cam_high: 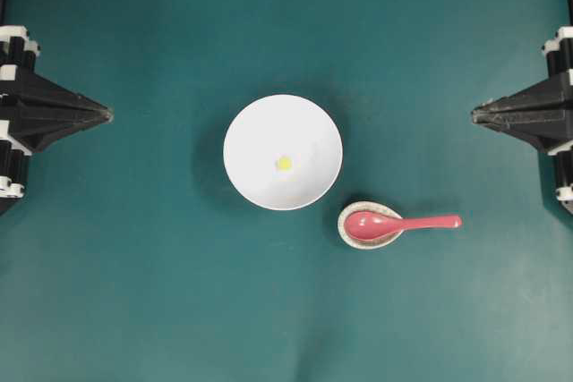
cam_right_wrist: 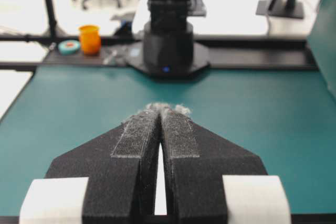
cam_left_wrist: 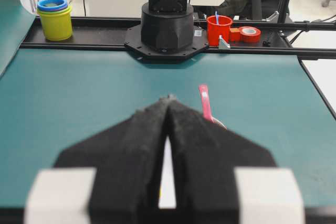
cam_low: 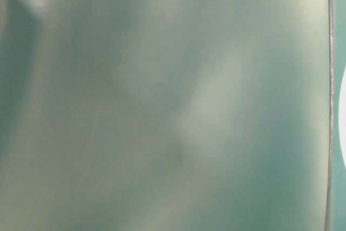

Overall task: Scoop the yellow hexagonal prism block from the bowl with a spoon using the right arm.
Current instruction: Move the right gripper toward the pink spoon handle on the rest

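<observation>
Right gripper [cam_high: 474, 114] pointed, closed | glossy spoon [cam_high: 398, 224] in speckled dish [cam_high: 343, 221]

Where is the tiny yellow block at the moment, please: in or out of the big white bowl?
In. The tiny yellow block lies near the middle of the big white bowl.

We saw bare mat [cam_high: 134, 292] betw. right gripper [cam_high: 474, 114] & spoon [cam_high: 398, 224]; bowl [cam_high: 260, 131] just beside spoon.
</observation>
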Controlling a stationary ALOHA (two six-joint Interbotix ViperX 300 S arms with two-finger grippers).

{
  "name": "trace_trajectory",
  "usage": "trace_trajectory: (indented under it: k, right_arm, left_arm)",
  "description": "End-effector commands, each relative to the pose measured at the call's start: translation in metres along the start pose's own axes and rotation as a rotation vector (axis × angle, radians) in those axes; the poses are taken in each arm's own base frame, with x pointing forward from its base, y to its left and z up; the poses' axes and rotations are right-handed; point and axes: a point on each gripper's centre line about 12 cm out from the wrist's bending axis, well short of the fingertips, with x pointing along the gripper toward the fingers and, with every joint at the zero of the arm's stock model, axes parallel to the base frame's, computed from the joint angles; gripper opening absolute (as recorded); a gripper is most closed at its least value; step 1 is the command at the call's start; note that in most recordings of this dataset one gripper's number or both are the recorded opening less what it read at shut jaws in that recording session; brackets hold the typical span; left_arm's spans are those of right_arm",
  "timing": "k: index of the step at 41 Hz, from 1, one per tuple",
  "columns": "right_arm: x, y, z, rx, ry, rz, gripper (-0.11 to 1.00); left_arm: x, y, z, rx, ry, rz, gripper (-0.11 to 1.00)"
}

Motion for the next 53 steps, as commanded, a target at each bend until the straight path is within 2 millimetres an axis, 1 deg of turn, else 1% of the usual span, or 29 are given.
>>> trace_trajectory:
  k: [1,5,15,20,23,29,34,36,42,53]
  right_arm:
    - [0.003,-0.001,0.006,-0.016,-0.011,-0.007,-0.02]
    - [0.004,-0.005,0.006,-0.017,0.005,-0.024,-0.01]
    - [0.004,-0.005,0.004,-0.019,0.020,-0.027,-0.01]
    - [0.004,-0.006,0.004,-0.011,0.025,-0.027,0.02]
    - [0.004,-0.006,0.005,-0.010,0.025,-0.027,0.11]
    - [0.004,-0.006,0.005,0.004,0.023,-0.030,0.40]
    - [0.006,-0.007,0.002,0.031,0.033,-0.038,0.52]
    - [0.007,-0.007,-0.001,0.041,0.047,-0.041,0.54]
    - [0.012,-0.008,-0.016,0.071,0.100,-0.051,0.53]
    - [0.029,-0.008,-0.060,0.118,0.223,-0.069,0.53]
  left_arm:
    - [0.004,0.002,0.009,-0.003,-0.017,0.007,-0.01]
    - [0.004,0.004,0.008,-0.006,-0.015,0.022,-0.01]
    - [0.005,0.005,0.006,-0.006,-0.008,0.023,-0.01]
    - [0.005,0.005,0.005,-0.006,-0.003,0.022,-0.01]
    - [0.006,0.005,0.005,-0.006,-0.002,0.022,-0.01]
    - [0.006,0.005,0.004,-0.006,0.003,0.022,-0.01]
    - [0.006,0.004,0.003,-0.005,0.006,0.021,-0.01]
    - [0.006,0.005,0.003,-0.006,0.006,0.022,-0.01]
    - [0.006,0.005,0.003,-0.006,0.006,0.022,-0.01]
    - [0.006,0.004,0.003,-0.005,0.009,0.021,-0.01]
